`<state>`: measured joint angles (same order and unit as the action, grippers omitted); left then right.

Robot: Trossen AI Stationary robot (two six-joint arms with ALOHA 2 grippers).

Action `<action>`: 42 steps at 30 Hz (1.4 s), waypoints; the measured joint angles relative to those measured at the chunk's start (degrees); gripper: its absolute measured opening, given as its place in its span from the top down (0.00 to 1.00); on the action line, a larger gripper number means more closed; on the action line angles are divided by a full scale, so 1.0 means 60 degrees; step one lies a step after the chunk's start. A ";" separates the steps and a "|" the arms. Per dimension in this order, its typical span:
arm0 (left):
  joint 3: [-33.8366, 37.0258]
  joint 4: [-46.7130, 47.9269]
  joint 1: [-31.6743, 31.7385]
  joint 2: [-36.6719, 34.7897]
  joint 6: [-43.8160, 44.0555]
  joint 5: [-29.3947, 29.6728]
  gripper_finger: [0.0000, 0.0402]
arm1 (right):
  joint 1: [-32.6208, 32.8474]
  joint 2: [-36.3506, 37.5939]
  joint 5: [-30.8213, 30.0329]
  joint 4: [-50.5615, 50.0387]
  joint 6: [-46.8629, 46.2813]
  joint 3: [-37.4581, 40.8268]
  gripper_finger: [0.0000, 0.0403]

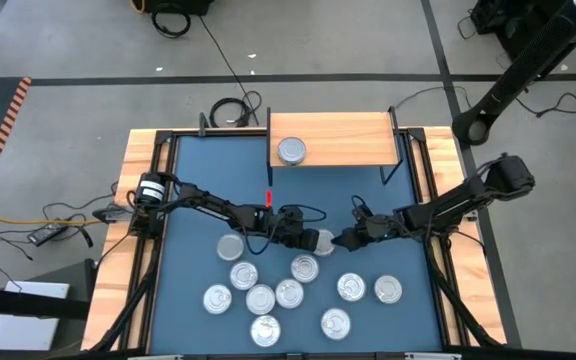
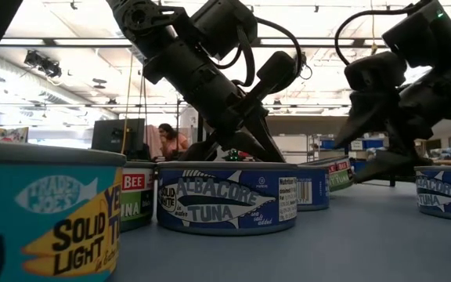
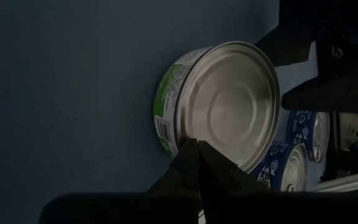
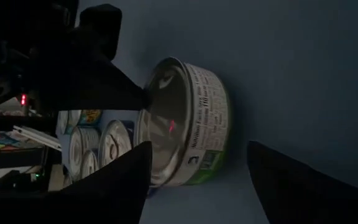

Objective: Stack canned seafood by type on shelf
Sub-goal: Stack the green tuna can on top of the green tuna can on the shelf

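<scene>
High view | blue table (image 1: 198, 165) | left gripper (image 1: 308, 240) closed, empty | right gripper (image 1: 340, 240) spread around green-labelled tin (image 1: 324, 240)

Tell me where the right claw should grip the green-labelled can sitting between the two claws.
Grip the green-labelled can across its curved side wall, coming in level from the right claw's side. It is tipped up on the right claw's side, and the left claw, apparently closed, already presses its opposite edge.

The middle blue can (image 2: 227, 197) reads "ALBACORE TUNA"; the nearest teal can (image 2: 47, 211) reads "SOLID LIGHT".
</scene>
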<state>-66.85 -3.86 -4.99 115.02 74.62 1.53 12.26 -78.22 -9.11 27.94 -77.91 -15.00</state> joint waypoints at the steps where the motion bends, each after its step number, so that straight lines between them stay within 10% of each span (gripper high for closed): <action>1: 0.0000 0.0003 0.0003 0.0000 -0.0053 0.0002 1.00 | -0.0021 -0.0102 0.0028 0.0209 -0.0004 -0.0003 0.34; 15: 0.0007 0.0040 0.0018 0.0000 -0.0146 -0.0020 1.00 | -0.0202 -0.1284 0.0340 0.1676 -0.0059 -0.0050 0.38; 27: 0.0018 0.0061 0.0015 -0.0010 -0.0156 -0.0085 1.00 | -0.0289 -0.1260 0.0808 0.0861 0.0166 -0.0502 0.67; 42: 0.0034 -0.0880 0.0040 -0.1036 -0.0751 -0.1153 0.96 | -0.0278 -0.0180 0.0787 0.0596 0.0463 -0.0528 0.67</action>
<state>-66.64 -9.14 -4.75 108.81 70.12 -5.39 10.59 -79.30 -4.39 31.51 -75.13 -18.17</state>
